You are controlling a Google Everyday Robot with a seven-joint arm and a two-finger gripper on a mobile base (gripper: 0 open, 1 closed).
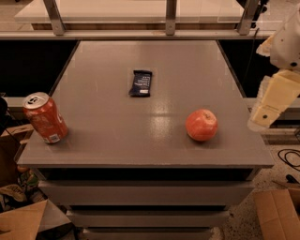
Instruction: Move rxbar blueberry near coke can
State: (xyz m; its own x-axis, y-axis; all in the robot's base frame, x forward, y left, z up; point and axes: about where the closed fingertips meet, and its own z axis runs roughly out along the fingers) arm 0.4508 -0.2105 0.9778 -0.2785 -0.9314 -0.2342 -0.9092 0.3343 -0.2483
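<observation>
- Grey table [117, 145] filled most of the view; the top was flat and matte, with a soft glare patch near the middle, and grey tiers were stacked under its front edge.
- Pale shelf [117, 11] ran across behind the table's far edge, carried on slanted metal uprights.
- Cream-coloured gripper [268, 110] hung off the table's right side, beyond the edge and above the floor gap, well apart from every item on the top. It held nothing. Whether it was open or closed could not be told from this angle.
- Cardboard boxes sat on the floor, one [23, 225] at the lower left corner and another [279, 213] at the lower right.
- Coke can [44, 118] stood at the front left corner of the table, leaning slightly, with its silver top and pull tab facing up.
- Red apple [201, 125] rested on the front right part of the top, well apart from the can.
- Rxbar blueberry [141, 83] lay flat near the table's centre, a little toward the far side, long axis running roughly front to back. It was well apart from the can, which sat to its front left, and from the apple, to its front right.
</observation>
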